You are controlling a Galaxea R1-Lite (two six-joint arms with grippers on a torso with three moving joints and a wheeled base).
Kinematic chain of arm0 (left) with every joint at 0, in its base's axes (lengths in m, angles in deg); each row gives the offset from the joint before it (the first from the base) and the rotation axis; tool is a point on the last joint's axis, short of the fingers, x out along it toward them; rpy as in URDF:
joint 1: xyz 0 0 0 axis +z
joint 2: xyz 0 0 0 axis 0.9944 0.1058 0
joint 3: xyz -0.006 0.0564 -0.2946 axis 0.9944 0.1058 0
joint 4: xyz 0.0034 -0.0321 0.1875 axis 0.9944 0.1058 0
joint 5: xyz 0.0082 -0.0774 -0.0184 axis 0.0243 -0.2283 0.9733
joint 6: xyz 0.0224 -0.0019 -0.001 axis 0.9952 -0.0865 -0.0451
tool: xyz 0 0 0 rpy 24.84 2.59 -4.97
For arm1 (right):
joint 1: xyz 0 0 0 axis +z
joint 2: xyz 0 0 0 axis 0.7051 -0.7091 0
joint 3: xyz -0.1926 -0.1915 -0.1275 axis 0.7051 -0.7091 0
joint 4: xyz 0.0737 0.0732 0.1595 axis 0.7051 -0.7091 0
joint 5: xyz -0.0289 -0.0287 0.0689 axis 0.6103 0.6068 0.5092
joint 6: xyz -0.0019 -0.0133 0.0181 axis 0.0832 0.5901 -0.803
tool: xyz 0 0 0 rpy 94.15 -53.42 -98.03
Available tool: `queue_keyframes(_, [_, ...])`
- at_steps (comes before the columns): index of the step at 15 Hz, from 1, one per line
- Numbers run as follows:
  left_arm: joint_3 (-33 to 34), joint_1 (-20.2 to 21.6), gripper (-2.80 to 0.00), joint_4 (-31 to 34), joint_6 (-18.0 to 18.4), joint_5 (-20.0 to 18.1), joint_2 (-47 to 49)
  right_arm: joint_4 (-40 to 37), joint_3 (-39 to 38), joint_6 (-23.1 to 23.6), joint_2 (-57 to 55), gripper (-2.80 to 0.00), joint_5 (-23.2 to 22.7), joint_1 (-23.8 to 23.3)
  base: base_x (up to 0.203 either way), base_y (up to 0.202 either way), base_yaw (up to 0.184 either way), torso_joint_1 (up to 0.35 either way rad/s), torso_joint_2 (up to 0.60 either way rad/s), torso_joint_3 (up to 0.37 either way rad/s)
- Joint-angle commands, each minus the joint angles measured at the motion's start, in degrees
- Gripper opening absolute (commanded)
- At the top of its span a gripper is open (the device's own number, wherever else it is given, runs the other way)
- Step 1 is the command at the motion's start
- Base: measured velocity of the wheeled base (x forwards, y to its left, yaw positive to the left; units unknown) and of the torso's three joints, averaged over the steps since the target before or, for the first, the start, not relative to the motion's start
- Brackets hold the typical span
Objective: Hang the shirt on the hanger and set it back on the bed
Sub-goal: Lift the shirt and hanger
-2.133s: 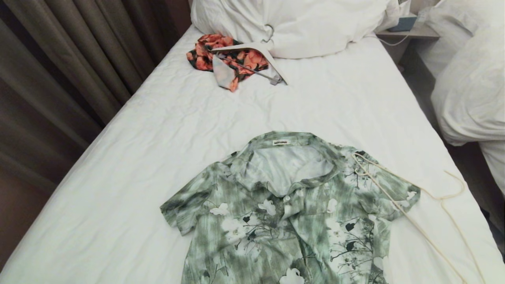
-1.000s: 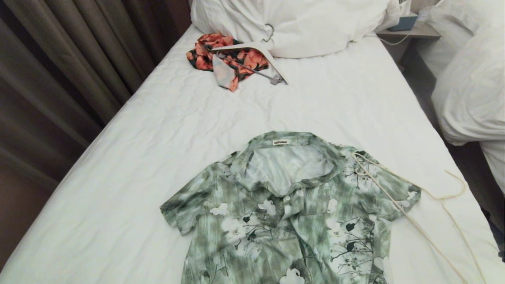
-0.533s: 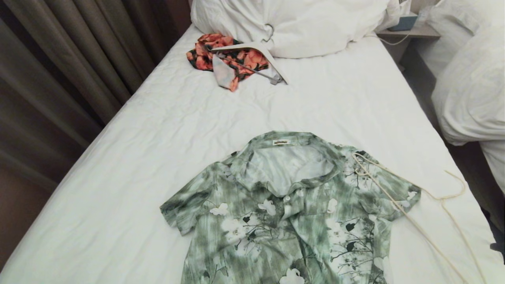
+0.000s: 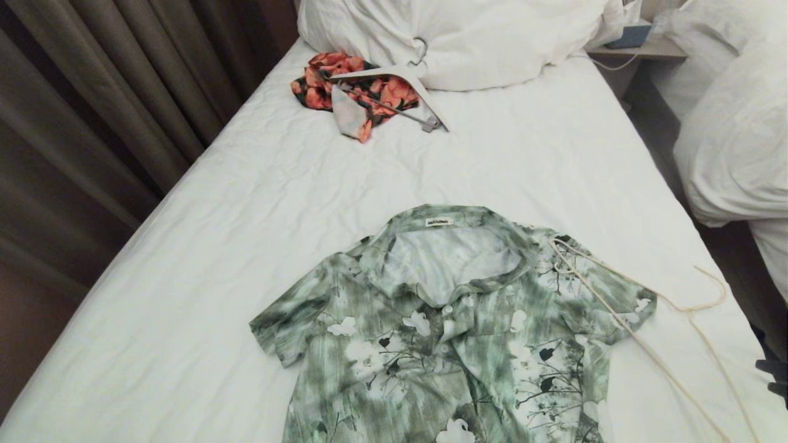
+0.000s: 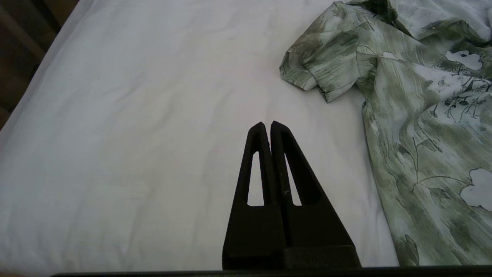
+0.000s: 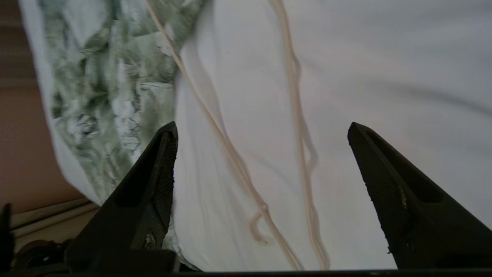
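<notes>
Shirt: spread flat, collar up, on the near end of the bed, with the hanger lying on its right shoulder and sleeve, hook out on the sheet beside it. Far end: pillows, an orange floral garment under a white hanger; curtains left, second bed right. Left gripper closed, empty, over bare sheet near the shirt's left sleeve; right gripper wide open above the hanger's wires, holding nothing.

text: none legible | shirt collar label: print too small
</notes>
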Motion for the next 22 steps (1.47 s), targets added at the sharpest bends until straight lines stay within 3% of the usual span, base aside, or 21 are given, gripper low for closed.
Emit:
queue_keyframes(1, [0.00, 0.00, -2.80, 0.00, -0.04, 0.01, 0.02, 0.48, -0.39, 0.44, -2.74, 0.00, -2.53, -0.05, 0.000, 0.000, 0.000, 0.000, 0.00, 0.000])
queue_keyframes(5, [0.00, 0.00, -2.80, 0.01, -0.01, 0.01, -0.02, 2.78, -0.54, 1.34, -6.34, 0.00, -6.15, 0.97, 0.000, 0.000, 0.000, 0.000, 0.00, 0.000])
queue_keyframes(8, [0.00, 0.00, -2.80, -0.06, -0.01, 0.01, 0.06, 2.67, -1.64, 14.26, -12.14, 0.00, -7.40, 1.32, 0.000, 0.000, 0.000, 0.000, 0.00, 0.000])
queue_keyframes(9, [0.00, 0.00, -2.80, 0.02, -0.01, 0.01, -0.02, 2.66, -2.01, 15.71, -13.31, 0.00, -7.50, 1.76, 0.000, 0.000, 0.000, 0.000, 0.00, 0.000])
queue_keyframes(14, [0.00, 0.00, -2.80, -0.01, -0.01, 0.01, -0.02, 3.02, -1.38, 15.79, -14.28, 0.00, -11.89, 6.81, 0.000, 0.000, 0.000, 0.000, 0.00, 0.000])
queue_keyframes(21, [0.00, 0.00, -2.80, -0.06, -0.01, 0.01, -0.01, 4.83, -0.14, 15.61, -14.54, 0.00, -12.27, 12.48, 0.000, 0.000, 0.000, 0.000, 0.00, 0.000])
queue_keyframes(22, [0.00, 0.00, -2.80, -0.04, -0.01, 0.01, -0.01, 5.79, -0.48, 15.61, -14.58, -2.80, -12.90, 12.50, 0.000, 0.000, 0.000, 0.000, 0.00, 0.000])
